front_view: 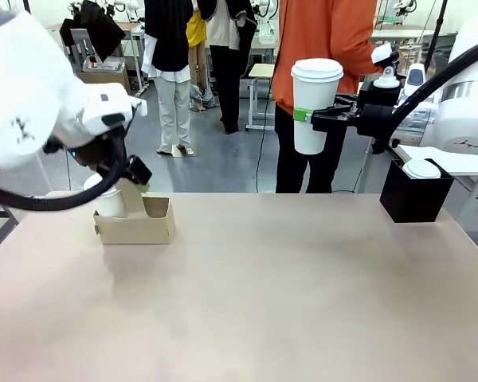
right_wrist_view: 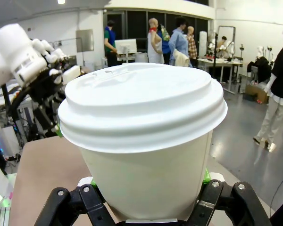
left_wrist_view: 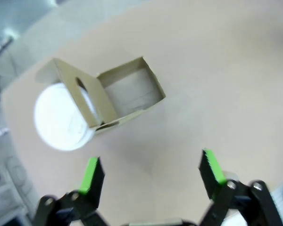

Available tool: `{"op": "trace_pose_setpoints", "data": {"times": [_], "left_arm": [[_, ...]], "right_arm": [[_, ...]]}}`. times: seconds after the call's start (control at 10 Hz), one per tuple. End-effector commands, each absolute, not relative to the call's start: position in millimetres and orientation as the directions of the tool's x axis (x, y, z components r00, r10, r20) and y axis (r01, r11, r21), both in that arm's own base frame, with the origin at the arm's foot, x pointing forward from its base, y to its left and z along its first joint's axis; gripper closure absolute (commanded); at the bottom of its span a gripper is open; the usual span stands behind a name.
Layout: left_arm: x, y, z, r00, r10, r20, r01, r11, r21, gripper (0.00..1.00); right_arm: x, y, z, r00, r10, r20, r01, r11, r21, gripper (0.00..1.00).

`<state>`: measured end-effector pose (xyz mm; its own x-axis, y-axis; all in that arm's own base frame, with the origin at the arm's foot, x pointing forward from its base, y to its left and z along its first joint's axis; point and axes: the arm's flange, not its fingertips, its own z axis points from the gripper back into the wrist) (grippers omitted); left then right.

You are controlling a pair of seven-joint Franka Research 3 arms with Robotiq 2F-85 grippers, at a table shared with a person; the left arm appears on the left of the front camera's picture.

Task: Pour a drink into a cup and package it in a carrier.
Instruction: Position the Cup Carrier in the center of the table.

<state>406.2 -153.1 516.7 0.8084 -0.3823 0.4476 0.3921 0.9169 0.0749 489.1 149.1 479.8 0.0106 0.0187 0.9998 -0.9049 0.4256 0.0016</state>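
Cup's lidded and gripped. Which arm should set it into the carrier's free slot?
Right. The right gripper is shut on the lidded cup, held high. The left gripper hangs open and empty above the carrier, whose other slot holds a second cup.

Cup (front_view: 315,103): plain white, lid white. Right gripper (front_view: 309,117): black, green pads. Left gripper (left_wrist_view: 151,165): black, pads bright green. Carrier (front_view: 147,227): plain brown cardboard (inner walls a shade greyer in the left wrist view). Other cup (front_view: 109,200): white, lid white. Box (front_view: 414,199): black. Loose lid (front_view: 421,168): white. Table (front_view: 287,302): pale beige, even tone. Left arm (front_view: 32,87) and right arm (front_view: 470,103): white, black cabling. Person (front_view: 323,40): orange top, black trousers.
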Motion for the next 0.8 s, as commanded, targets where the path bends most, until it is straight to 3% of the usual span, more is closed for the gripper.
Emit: {"op": "trace_pose_setpoints", "data": {"times": [0.0, 0.4, 0.7], "left_arm": [[431, -164, 543, 0.873, -0.296, 0.388, 0.301, 0.952, 0.051, 0.00], [500, -153, 539, 0.933, -0.162, 0.321, 0.152, 0.987, 0.055, 0.00], [525, -144, 515, 0.955, -0.111, 0.274, 0.108, 0.994, 0.028, 0.00]], "right_arm": [[487, 151, 483, -0.008, 0.031, 0.999, -0.900, 0.436, -0.021, 0.20], [487, 151, 483, -0.008, 0.031, 0.999, -0.900, 0.436, -0.021, 0.20], [487, 151, 483, -0.008, 0.031, 0.999, -0.900, 0.436, -0.021, 0.20]]}}
